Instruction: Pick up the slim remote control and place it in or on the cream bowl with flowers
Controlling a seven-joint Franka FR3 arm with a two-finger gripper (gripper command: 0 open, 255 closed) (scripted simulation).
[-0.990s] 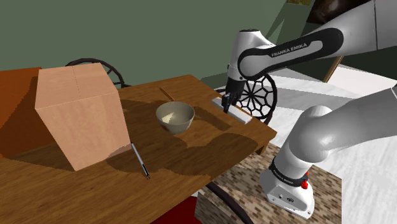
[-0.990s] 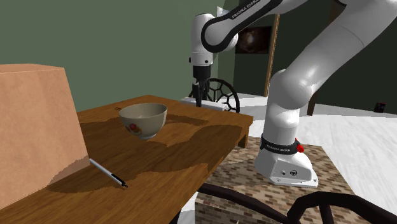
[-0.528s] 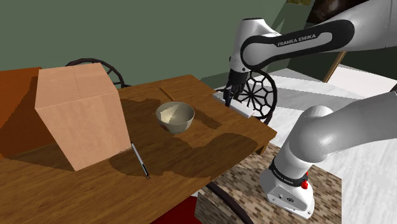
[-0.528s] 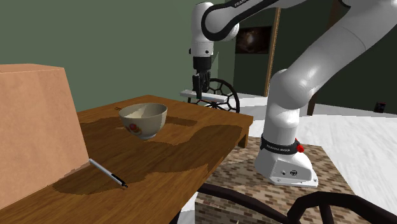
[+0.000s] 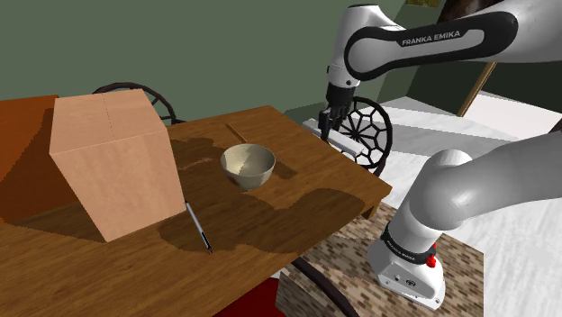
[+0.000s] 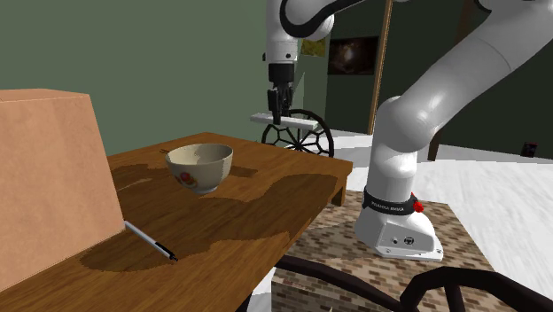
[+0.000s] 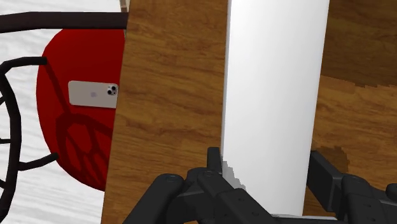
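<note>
Wrist view: a slim white remote (image 7: 277, 102) is clasped by the tool (image 7: 267, 175), whose two black fingers (image 7: 213, 170) are pressed against its long edges near one end, while the rest of the remote reaches away from the tool. Brown wooden tabletop (image 7: 172, 95) is seen beneath it, and beyond the tabletop's edge a phone (image 7: 93, 94) lies on a round red seat (image 7: 63, 137).

In the second exterior view the remote (image 6: 263, 117) is held roughly level in the air, clear of the tabletop (image 6: 266, 204) and above its far corner, with the tool (image 6: 276, 111) pointing straight down onto it. A black wheel-patterned chair back (image 6: 297, 137) stands just behind and below it.

The cream bowl (image 6: 199, 167), marked with a red flower on its side, stands upright on the tabletop, well apart from the remote, lower and towards that view's left. In the shoulder view the bowl (image 5: 248, 164) is found near the middle of the tabletop, to the left of and below the tool (image 5: 330, 122). A large brown box (image 5: 113, 162) stands further left, and a pen (image 5: 199, 227) lies beside its lower corner.
</note>
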